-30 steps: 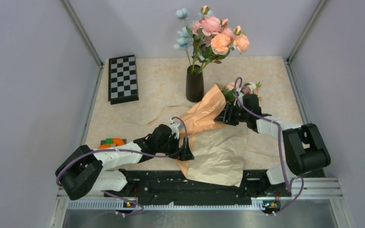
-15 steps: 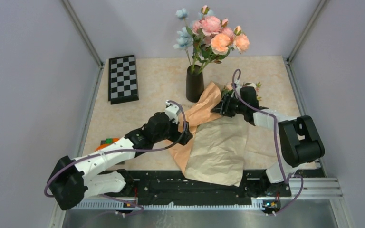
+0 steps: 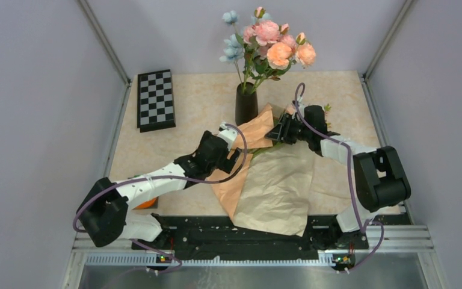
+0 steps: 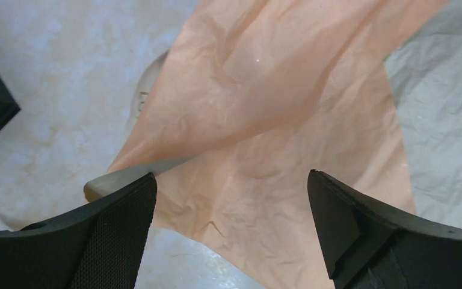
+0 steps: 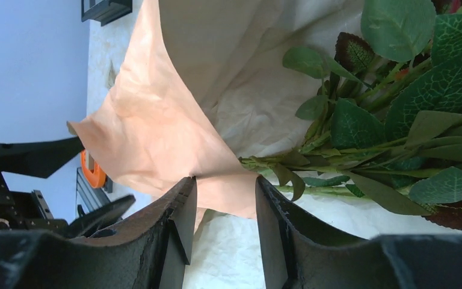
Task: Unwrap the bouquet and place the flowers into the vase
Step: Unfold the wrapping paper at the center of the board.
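left gripper [image 4: 231, 180]: released, jaws spread wide, nothing clamped. It is held over the peach-orange paper wrap [image 4: 264, 114], which is seen below and ahead of the fingertips.
right gripper [image 5: 224, 183]: clenched partway. A fold of the peach-orange paper wrap is pinched between its pads and held up like a tent off the table.
flowers: long-stemmed artificial roses with green leaves [image 5: 397, 102] are laid just beyond the right fingertips, with the stem ends next to the pinched fold. In the top view the blooms are mostly hidden behind the right gripper.
lining: crinkled tan kraft sheet [image 3: 280, 192] is spread flat under the stems, on the base side of both grippers.
vase: slim matte black vase [image 3: 246, 108] is stood upright near the right gripper, on its left. A taller pink, orange and pale-blue bunch [image 3: 271, 51] is held in it. Contact between wrap and vase cannot be told.
table: cream marbled tabletop [image 3: 192, 120]. A black-and-white chequered board [image 3: 156, 99] is set well apart from the left gripper, far to its left.
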`<act>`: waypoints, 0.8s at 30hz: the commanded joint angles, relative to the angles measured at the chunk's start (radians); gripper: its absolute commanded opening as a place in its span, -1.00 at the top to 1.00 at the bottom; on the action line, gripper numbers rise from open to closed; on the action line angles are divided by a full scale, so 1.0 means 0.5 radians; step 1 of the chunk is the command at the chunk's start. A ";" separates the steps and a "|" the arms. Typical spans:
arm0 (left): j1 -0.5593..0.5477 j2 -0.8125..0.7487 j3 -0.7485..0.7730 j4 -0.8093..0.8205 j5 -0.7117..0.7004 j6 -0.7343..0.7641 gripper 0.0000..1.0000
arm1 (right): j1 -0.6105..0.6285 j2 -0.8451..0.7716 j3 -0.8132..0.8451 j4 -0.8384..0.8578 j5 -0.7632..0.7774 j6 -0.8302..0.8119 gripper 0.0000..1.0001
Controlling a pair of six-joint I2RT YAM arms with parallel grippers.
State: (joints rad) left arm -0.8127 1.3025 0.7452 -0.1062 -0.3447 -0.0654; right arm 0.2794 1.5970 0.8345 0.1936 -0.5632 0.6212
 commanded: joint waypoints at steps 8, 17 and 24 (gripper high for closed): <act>0.003 0.156 0.170 0.163 -0.559 0.079 -0.97 | 0.013 -0.304 0.093 -0.198 0.027 -0.017 0.14; 0.003 0.286 0.225 0.287 -0.699 0.164 -0.98 | 0.012 -0.650 0.040 -0.611 0.329 -0.051 -0.02; 0.029 0.225 0.222 0.381 -0.470 0.195 -0.97 | -0.044 -0.896 -0.103 -1.124 0.818 -0.138 -0.22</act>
State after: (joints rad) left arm -0.8116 1.4448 0.8204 0.0040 -0.6445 0.0071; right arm 0.2779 1.1988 0.8249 -0.1997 -0.3080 0.5869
